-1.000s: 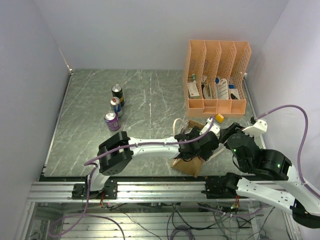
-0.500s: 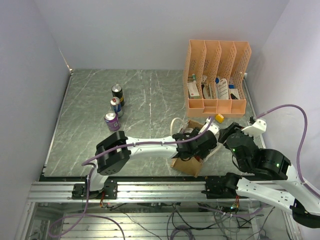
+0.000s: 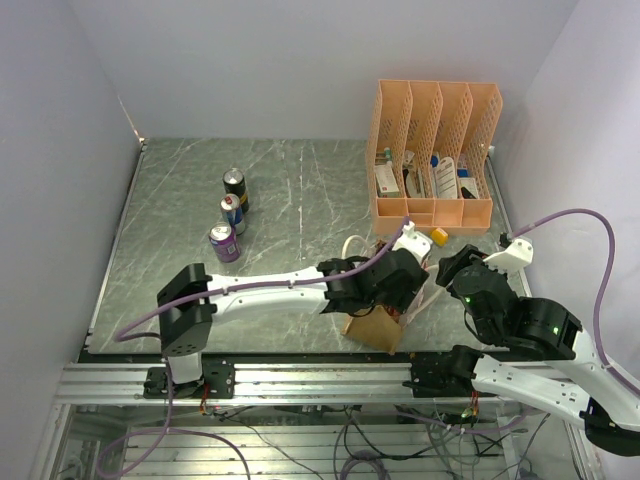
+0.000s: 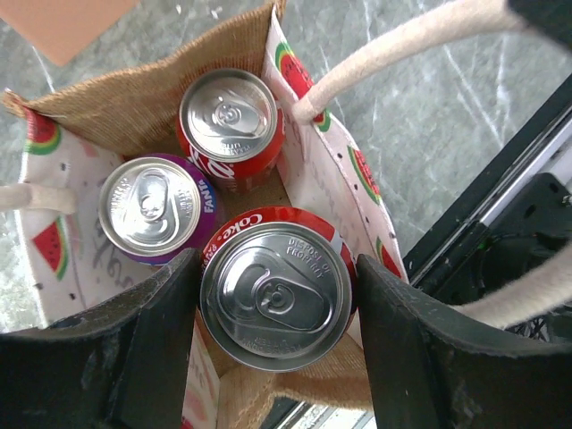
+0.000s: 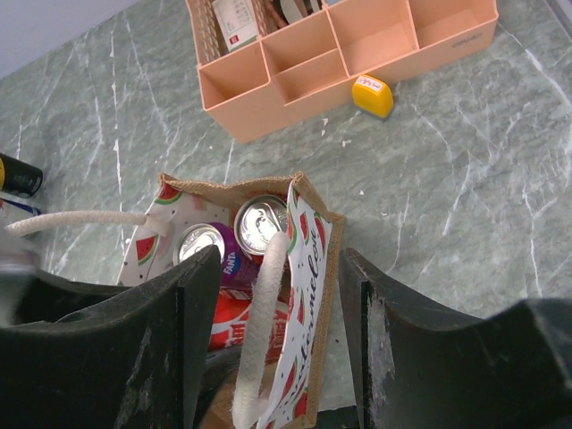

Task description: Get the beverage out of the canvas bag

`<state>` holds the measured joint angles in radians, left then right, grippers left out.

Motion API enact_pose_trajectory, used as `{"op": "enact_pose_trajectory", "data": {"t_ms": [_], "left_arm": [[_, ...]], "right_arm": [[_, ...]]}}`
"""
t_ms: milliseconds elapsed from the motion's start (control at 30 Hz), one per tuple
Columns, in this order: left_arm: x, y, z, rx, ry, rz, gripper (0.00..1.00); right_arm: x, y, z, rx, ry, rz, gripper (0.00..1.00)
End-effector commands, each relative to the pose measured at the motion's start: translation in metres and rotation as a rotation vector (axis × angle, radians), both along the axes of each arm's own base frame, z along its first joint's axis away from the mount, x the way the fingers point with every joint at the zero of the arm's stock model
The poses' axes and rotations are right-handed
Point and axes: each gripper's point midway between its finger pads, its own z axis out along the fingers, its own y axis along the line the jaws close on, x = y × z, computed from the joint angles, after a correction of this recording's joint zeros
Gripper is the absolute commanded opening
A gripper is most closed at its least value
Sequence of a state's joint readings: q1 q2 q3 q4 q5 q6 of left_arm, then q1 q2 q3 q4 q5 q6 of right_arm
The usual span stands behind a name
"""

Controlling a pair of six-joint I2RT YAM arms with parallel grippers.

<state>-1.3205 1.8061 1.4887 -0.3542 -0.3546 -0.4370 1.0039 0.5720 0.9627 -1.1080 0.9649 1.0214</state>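
Coke can (image 4: 275,299) clamped by L fingers (image 4: 147,357) inside canvas bag (image 4: 134,107); to be lifted straight up (Fanta can (image 4: 150,206) just beside). R fingers (image 5: 116,349) apart, empty.

Left arm (image 3: 270,292) reaches right, left gripper (image 4: 275,279) clamped on red can (image 4: 268,308); right gripper (image 5: 279,286) hangs alongside, fingers spread wide.

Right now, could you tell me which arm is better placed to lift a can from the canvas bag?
Left. The left hand grips the nearer red cola can inside the canvas bag, a finger against each side. The right hand hangs open beside the bag, holding nothing.
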Motion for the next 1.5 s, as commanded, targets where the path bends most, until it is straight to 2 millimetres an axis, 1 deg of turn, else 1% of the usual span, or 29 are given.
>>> {"op": "enact_pose_trajectory", "data": {"t_ms": [0,200,300,400,500,600,667,733,900,1067,1100,1167,1267,1400,1467], "left_arm": [[0.008,0.004,0.059,-0.132,-0.057,0.025,0.13],[0.005,0.020,0.109,-0.215,-0.081,0.030,0.10],[0.001,0.031,0.133,-0.257,-0.086,0.030,0.07],[-0.003,0.045,0.153,-0.291,-0.077,0.034,0.07],[-0.007,0.060,0.167,-0.309,-0.067,0.049,0.07],[-0.011,0.080,0.180,-0.319,-0.062,0.067,0.07],[-0.014,0.096,0.184,-0.313,-0.059,0.080,0.07],[-0.016,0.115,0.184,-0.299,-0.054,0.100,0.07],[-0.016,0.175,0.157,-0.246,-0.041,0.235,0.07],[-0.016,0.232,0.126,-0.230,-0.034,0.385,0.07],[-0.014,0.241,0.120,-0.212,-0.040,0.416,0.07],[-0.011,0.257,0.108,-0.158,-0.060,0.461,0.07],[-0.001,0.272,0.101,-0.099,-0.122,0.518,0.07],[0.023,0.286,0.106,-0.034,-0.227,0.608,0.07],[0.040,0.287,0.112,-0.013,-0.270,0.631,0.07]], "right_arm": [[0.001,-0.003,0.002,0.001,-0.012,-0.020,0.55],[0.001,-0.002,0.001,-0.005,-0.009,-0.018,0.55],[0.002,-0.001,0.001,-0.006,-0.010,-0.015,0.55],[0.002,0.000,0.001,-0.013,-0.008,-0.008,0.55],[0.002,0.000,0.000,-0.015,-0.005,-0.008,0.55],[0.002,0.000,0.001,-0.012,-0.007,-0.009,0.55],[0.002,0.000,0.001,-0.009,-0.008,-0.008,0.55],[0.001,-0.001,0.002,-0.006,-0.011,-0.010,0.55],[0.001,-0.001,0.002,-0.003,-0.014,-0.008,0.55],[0.002,0.001,0.001,-0.013,-0.010,-0.006,0.55],[0.003,0.001,0.001,-0.017,-0.007,-0.004,0.55],[0.003,0.002,0.000,-0.024,-0.003,-0.008,0.55],[0.004,0.003,-0.002,-0.034,0.004,-0.010,0.55],[0.005,0.004,-0.004,-0.050,0.013,-0.008,0.55],[0.005,0.004,-0.004,-0.054,0.017,-0.012,0.55]]}}
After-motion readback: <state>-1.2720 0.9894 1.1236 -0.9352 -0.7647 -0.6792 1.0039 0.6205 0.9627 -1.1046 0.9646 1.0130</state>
